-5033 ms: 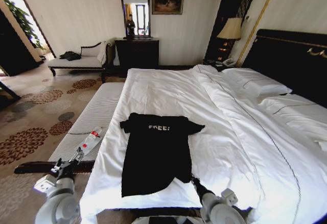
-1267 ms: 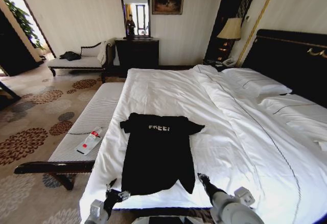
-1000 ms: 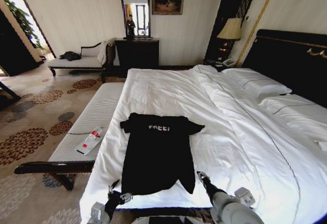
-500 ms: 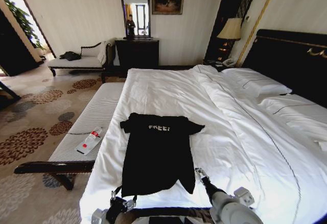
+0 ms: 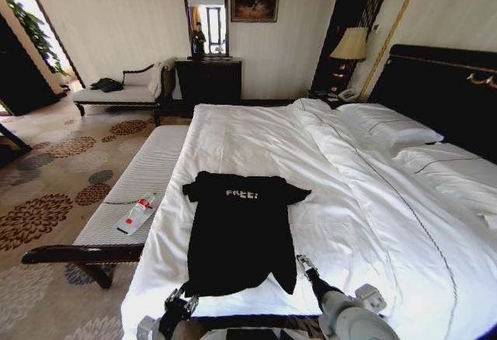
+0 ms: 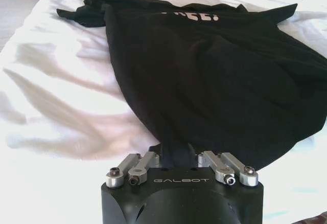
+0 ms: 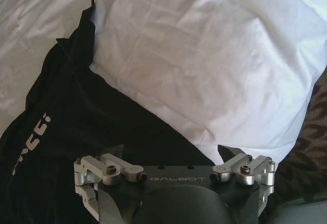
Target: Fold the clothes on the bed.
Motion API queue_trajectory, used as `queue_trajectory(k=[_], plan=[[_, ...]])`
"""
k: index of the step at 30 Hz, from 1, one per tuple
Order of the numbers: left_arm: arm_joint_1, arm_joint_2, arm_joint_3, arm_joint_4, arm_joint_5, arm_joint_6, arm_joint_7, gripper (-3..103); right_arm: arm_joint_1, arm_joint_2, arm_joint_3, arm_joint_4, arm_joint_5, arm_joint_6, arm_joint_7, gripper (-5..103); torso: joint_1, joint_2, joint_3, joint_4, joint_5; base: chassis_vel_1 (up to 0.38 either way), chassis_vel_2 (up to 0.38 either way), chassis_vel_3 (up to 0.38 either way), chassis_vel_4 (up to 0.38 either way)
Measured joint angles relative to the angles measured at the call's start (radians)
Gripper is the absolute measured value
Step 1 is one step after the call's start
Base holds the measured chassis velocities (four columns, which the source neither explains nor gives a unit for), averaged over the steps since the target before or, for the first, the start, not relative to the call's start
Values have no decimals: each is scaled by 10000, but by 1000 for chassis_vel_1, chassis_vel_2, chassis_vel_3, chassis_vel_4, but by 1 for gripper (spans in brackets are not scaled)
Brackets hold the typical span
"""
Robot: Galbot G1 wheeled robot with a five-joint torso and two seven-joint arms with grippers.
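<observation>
The black T-shirt (image 5: 239, 231) lies flat on the bed (image 5: 373, 200), on the white sheet near the edge closest to me and closer to the corner on the robot's left side. Its collar and the white "FREE!" lettering (image 5: 241, 193) point toward the far side of the bed, and both short sleeves are spread out to the sides. The hem is near the edge of the bed closest to me.

The left gripper (image 5: 180, 303) is at the hem corner on the robot's left. In the left wrist view the left gripper (image 6: 174, 155) has its fingers drawn close together, and a bunch of the black cloth is pinched between them, so it holds the T-shirt (image 6: 204, 75) at the hem.

The right gripper (image 5: 304, 265) is at the other hem corner, on the robot's right, just at the edge of the cloth. In the right wrist view the linkages of the right gripper (image 7: 173, 157) stand wide apart, but the fingertips are hidden and I cannot tell if they hold anything; the T-shirt (image 7: 76, 132) is directly in front of it, with the white sheet (image 7: 204, 60) beside.

A striped bench (image 5: 144, 185) stands along the left side of the bed, and a bottle (image 5: 138, 210) lies near its front edge
</observation>
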Motion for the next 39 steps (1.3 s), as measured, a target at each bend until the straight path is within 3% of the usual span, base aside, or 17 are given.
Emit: queue_trajectory(k=[2, 4, 6, 9, 19, 21, 25, 39], plan=[[113, 103, -53, -206, -55, 92, -80, 17, 14, 3, 1, 0, -2, 2, 0, 100, 0, 0, 0, -1, 0, 0, 0, 0, 0], [136, 125, -65, -247, -57, 105, -95, 17, 17, 4, 1, 0, -2, 3, 0, 100, 0, 0, 0, -1, 0, 0, 0, 0, 0], [347, 398, -260, -585, -20, 203, -246, 7, 46, 5, 5, 0, -7, 4, 0, 100, 0, 0, 0, 0, 0, 0, 0, 0, 0], [531, 780, -527, -914, -8, 327, -383, 1, 78, -1, 12, -1, -11, 5, 0, 100, 0, 0, 0, 1, 0, 0, 0, 0, 0], [1817, 3076, -1609, -2325, 10, 1005, -1119, 0, 262, -18, 18, -1, -18, 6, -5, 100, 2, 0, 1, 0, -1, 0, 0, 0, 0], [1992, 3285, -1768, -2420, 12, 1093, -1283, 0, 279, -21, 41, -2, -15, 6, -6, 100, 2, 0, 1, -2, 0, 0, 0, 0, 0], [2281, 3527, -2082, -2702, -72, 1294, -1628, 0, 318, -46, 146, -2, 24, 6, -9, 100, 2, 0, 1, -1, -1, 0, 0, 0, 0], [2576, 3345, -2718, -3503, -362, 1492, -2055, 0, 433, -83, 141, -2, 30, -14, -5, 100, 1, 0, 0, 0, 0, 0, 0, 0, 0]])
